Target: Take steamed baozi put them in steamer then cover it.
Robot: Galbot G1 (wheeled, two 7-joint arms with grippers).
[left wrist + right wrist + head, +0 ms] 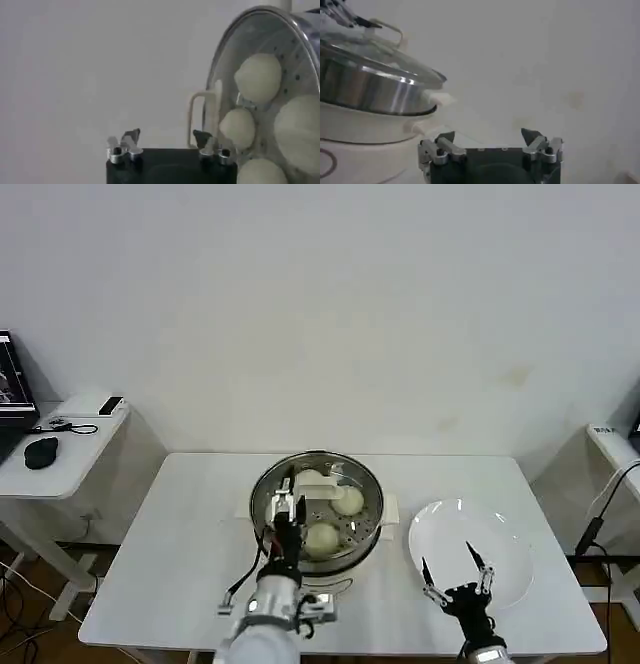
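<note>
The steamer (264,502) stands mid-table on a white base, and the clear glass cover (352,476) lies on it with its cream bar handle (310,490) up. Several cream-white steamed baozi (257,77) show through the glass. My left gripper (285,512) hovers open at the pot's near-left rim, just short of the handle (200,117), with nothing between its fingers (131,137). Over the bare white plate (505,534), my right gripper (455,576) stands open and empty. The right wrist view shows the steamer's steel wall (365,90) under the cover (375,52), ahead of the right gripper (492,137).
The white table (180,564) has free room on its left half and along the front. A low side table (70,459) with a black mouse (42,452) stands at the far left. Another stand (612,442) with a hanging cable is at the far right.
</note>
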